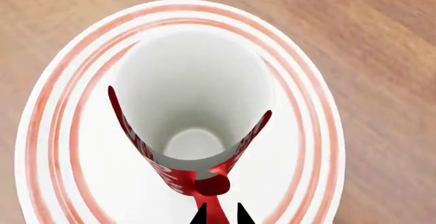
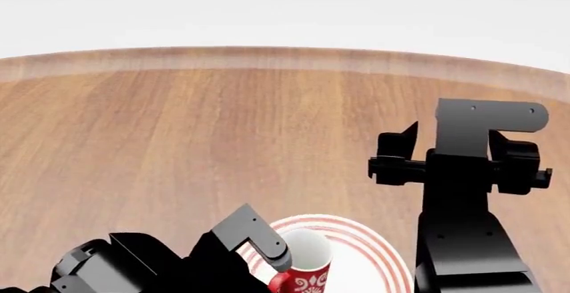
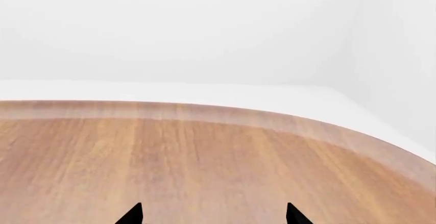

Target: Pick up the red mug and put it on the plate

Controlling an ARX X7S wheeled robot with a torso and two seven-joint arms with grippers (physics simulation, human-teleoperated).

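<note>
1. Left hand point(image 1: 222, 215): two dark fingertips close together on either side of the mug's red handle, clenched on it. In the head view this hand point(image 2: 267, 256) sits low, against the mug's handle side.
2. Mug point(image 1: 194, 106): red outside with white pattern, white inside, mouth open toward the left wrist camera. Upright in the head view point(image 2: 308, 266), only the rim and upper wall showing above the frame edge.
3. Plate point(image 1: 54, 132): white, concentric red rings near the rim. The mug is over its middle, ring bands visible all round the mug. Whether the mug's base touches the plate cannot be told. Head view shows the plate point(image 2: 374, 249) spreading past the mug on the side away from the left hand.
4. Desk point(image 2: 178, 139): wood grain, curved far edge, carrying the plate. Bare wood surrounds the plate in the left wrist view.
5. Right hand point(image 3: 214, 215): two dark fingertips set wide apart, released, nothing between them, only desk point(image 3: 204, 152) beyond. In the head view the right arm point(image 2: 463, 173) stands raised, beside the plate, apart from the mug.
</note>
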